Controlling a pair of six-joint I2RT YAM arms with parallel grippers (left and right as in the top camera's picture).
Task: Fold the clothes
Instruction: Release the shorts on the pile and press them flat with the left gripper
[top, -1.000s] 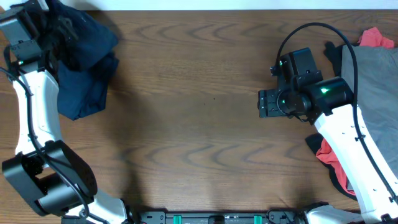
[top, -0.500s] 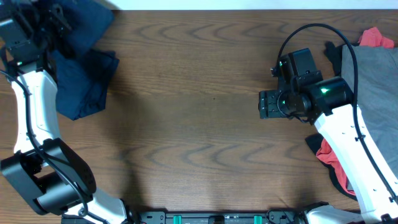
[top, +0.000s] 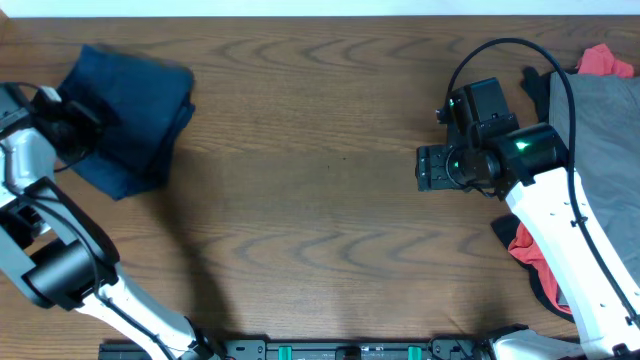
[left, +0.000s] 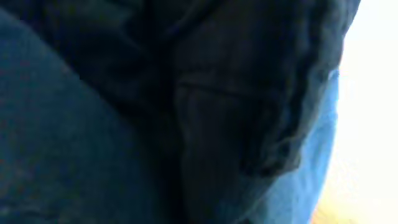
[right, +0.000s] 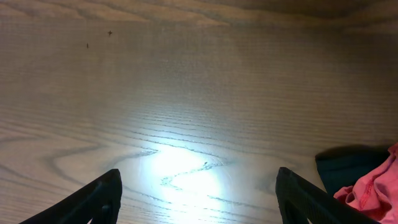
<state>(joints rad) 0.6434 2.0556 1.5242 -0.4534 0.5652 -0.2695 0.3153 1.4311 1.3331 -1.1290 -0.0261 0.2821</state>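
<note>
Navy garment against left hand, grip unclear, right hand spread wide above table

No legible text, label, brand, number or sign appears in any view, on fabric, table or arm housings.

Overhead faces straight down on the whole desk. The left wrist view is pressed close against the navy garment at the far-left corner. The right wrist view looks down from well above the desk wood.

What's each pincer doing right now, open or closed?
Left pincer: cannot tell, buried in the navy garment.
Right pincer: open, empty, over the table.
</note>
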